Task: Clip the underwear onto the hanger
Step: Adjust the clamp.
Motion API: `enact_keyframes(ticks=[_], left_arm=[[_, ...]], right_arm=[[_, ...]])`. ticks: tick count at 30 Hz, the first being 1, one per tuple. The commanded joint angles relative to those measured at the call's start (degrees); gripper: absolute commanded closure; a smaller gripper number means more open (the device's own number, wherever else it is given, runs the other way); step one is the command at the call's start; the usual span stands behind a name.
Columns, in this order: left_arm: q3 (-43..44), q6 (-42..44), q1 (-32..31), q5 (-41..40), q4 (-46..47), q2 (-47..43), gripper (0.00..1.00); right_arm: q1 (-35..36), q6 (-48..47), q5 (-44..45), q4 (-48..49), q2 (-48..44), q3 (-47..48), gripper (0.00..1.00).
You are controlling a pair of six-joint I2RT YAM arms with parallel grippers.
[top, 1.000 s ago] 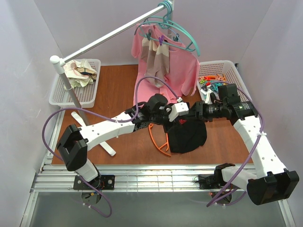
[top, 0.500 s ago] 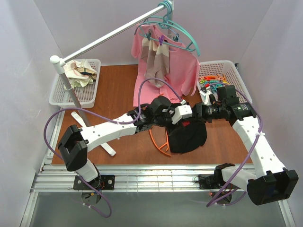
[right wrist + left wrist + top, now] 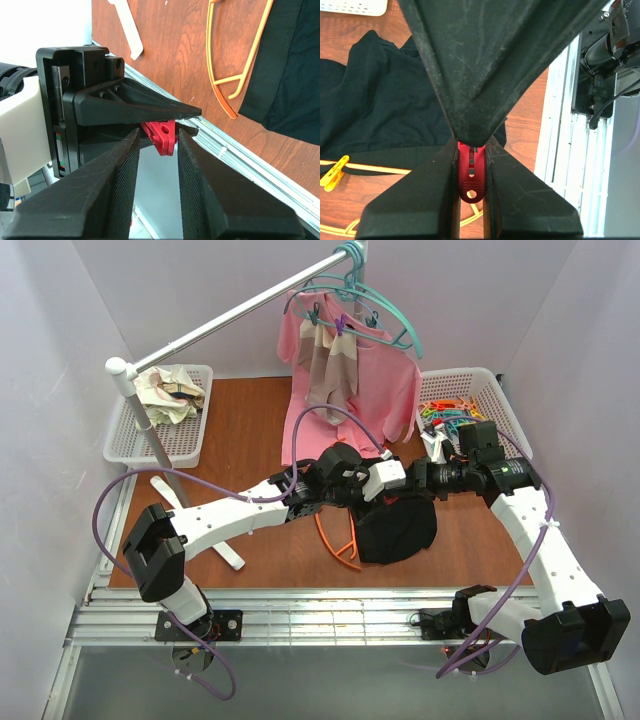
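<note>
The black underwear (image 3: 400,530) lies on the brown table, and the orange hanger (image 3: 335,540) lies along its left edge. Above them my left gripper (image 3: 396,484) is shut on a red clip (image 3: 471,172). My right gripper (image 3: 412,481) meets it tip to tip. In the right wrist view the right gripper (image 3: 157,142) has its fingers on either side of the red clip's (image 3: 162,136) free end, with a gap on the left side. In the left wrist view a yellow clip (image 3: 334,172) sits on the hanger bar (image 3: 380,170) by the underwear (image 3: 380,105).
A white basket (image 3: 495,390) of coloured clips stands at the back right. Another basket (image 3: 125,445) with cloths stands at the back left. A rail (image 3: 230,320) carries teal hangers (image 3: 375,310), a pink shirt (image 3: 390,390) and striped cloth. The rack's white foot (image 3: 205,535) lies on the table.
The left gripper shifted slightly right with the red clip and stayed at the right gripper. The right jaws have narrowed around the clip's free end.
</note>
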Motion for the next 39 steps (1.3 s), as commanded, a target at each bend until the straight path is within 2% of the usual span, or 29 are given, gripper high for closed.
enact_keyframes(ticks=[1, 9, 19, 20, 22, 24, 31, 39], left_arm=[[1.4, 0.8, -0.4, -1.2, 0.4, -0.2, 1.0], [1.3, 0.5, -0.4, -0.7, 1.0, -0.3, 1.0], [0.7, -0.1, -0.4, -1.4, 2.0, -1.3, 1.0], [0.5, -0.4, -0.4, -2.4, 1.9, -1.3, 0.96], [0.7, -1.1, -0.4, -3.8, 1.9, -1.5, 0.74], [0.4, -2.6, -0.4, -6.5, 2.0, -2.3, 0.59], [-4.1, -4.4, -0.4, -10.8, 1.7, -8.5, 0.44], [-8.6, -15.6, 0.9, -8.2, -6.5, -16.7, 0.41]], right_arm=[[0.5, -0.5, -1.2, 0.8, -0.6, 0.0, 0.75], [0.9, -0.6, -1.3, 0.9, 0.0, -0.2, 0.79], [1.1, -0.7, -2.1, 1.0, 0.6, -1.3, 0.95], [1.2, -0.6, -2.2, 1.1, 0.6, -1.4, 0.96], [1.2, -0.6, -2.0, 1.2, 0.6, -1.4, 0.96], [1.1, -0.7, -1.8, 1.2, 0.6, -1.4, 0.97], [1.0, -2.2, 1.8, 1.5, 1.8, -0.1, 0.97], [0.7, -1.0, 2.1, 6.5, 3.9, -0.6, 0.98]])
